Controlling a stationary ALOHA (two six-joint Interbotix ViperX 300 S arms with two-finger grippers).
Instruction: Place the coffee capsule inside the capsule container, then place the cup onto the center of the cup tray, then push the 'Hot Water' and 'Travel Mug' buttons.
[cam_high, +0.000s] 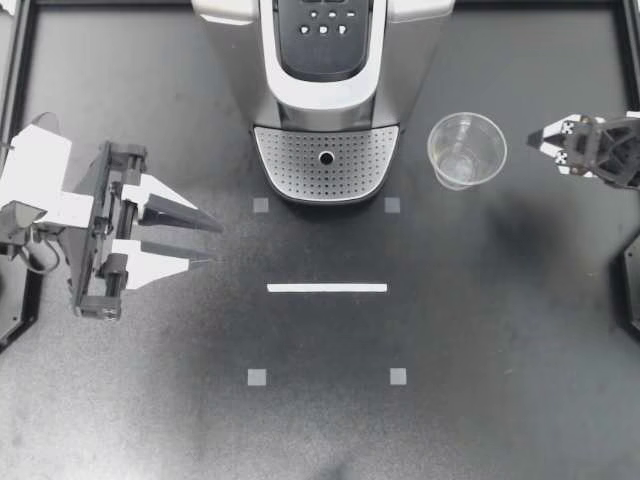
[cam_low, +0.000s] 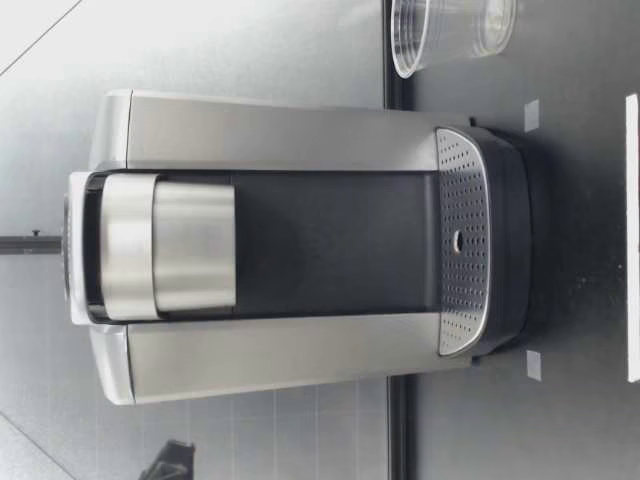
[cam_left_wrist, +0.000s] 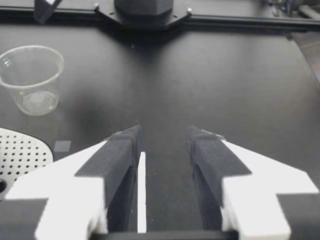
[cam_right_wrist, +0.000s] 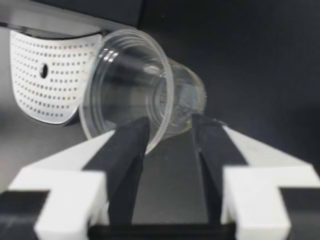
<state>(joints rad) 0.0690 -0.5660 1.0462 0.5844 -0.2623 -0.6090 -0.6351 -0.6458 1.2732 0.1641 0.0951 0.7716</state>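
The clear plastic cup (cam_high: 467, 150) stands upright on the table, just right of the coffee machine's perforated cup tray (cam_high: 300, 165). My right gripper (cam_high: 545, 150) hovers right of the cup, open, with a small gap to it. In the right wrist view the cup (cam_right_wrist: 150, 85) is just ahead of the gripper (cam_right_wrist: 170, 125), with the tray (cam_right_wrist: 45, 95) beyond. My left gripper (cam_high: 215, 245) is open and holds nothing, out on the table's left side. The left wrist view shows only bare table between its fingers (cam_left_wrist: 120, 150). The button panel (cam_high: 325, 22) is on top of the machine. No capsule shows in any view.
A white tape line (cam_high: 327, 288) and several grey square markers (cam_high: 260, 206) lie on the black table in front of the machine. The machine body (cam_low: 280, 250) fills the back centre. Black frame rails (cam_high: 20, 90) run along the table's sides.
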